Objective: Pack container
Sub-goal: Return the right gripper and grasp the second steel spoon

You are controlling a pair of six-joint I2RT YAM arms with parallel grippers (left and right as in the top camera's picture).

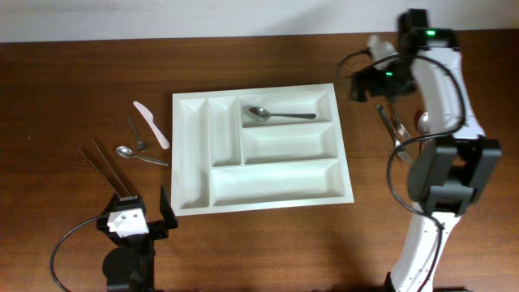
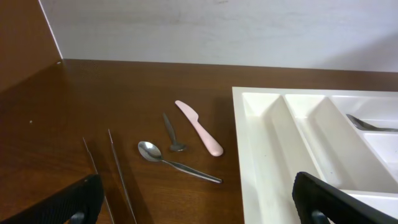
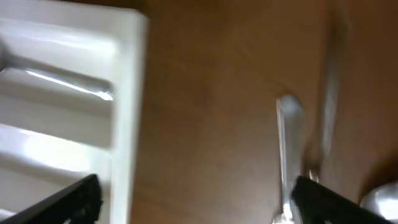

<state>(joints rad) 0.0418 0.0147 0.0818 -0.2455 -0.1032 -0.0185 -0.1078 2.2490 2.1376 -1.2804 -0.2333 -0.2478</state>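
One white container (image 1: 276, 183) on brown table (image 1: 65, 65) — pale wall (image 2: 217, 25).

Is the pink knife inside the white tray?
No, the pink knife lies on the brown table, left of the tray.

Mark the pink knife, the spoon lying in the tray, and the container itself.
pink knife (image 1: 152, 125), overhead view, middle of its length
spoon (image 1: 285, 116), overhead view, its handle
container (image 1: 276, 182), overhead view, bare floor of the lowest long compartment
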